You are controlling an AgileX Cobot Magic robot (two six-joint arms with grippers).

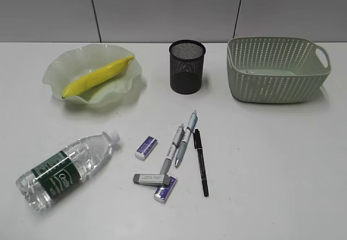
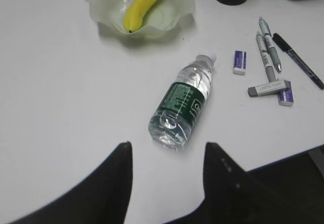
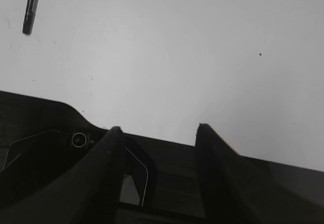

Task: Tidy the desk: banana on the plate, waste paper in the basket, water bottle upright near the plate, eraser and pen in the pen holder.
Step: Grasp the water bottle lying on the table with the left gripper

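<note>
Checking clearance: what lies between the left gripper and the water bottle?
Bare table only; the left wrist view shows the open left gripper just short of the water bottle.

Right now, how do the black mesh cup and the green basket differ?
The pen holder is black, round and made of fine wire mesh; the basket is pale green plastic with rows of small slots. The pen holder is narrow and tall for its width, while the basket is much wider, roughly rectangular, with a handle opening at its end. Both stand upright at the back of the table, and no waste paper shows.

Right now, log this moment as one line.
banana on plate | water bottle lying flat | pens, erasers loose | left claw open | right claw open
</note>
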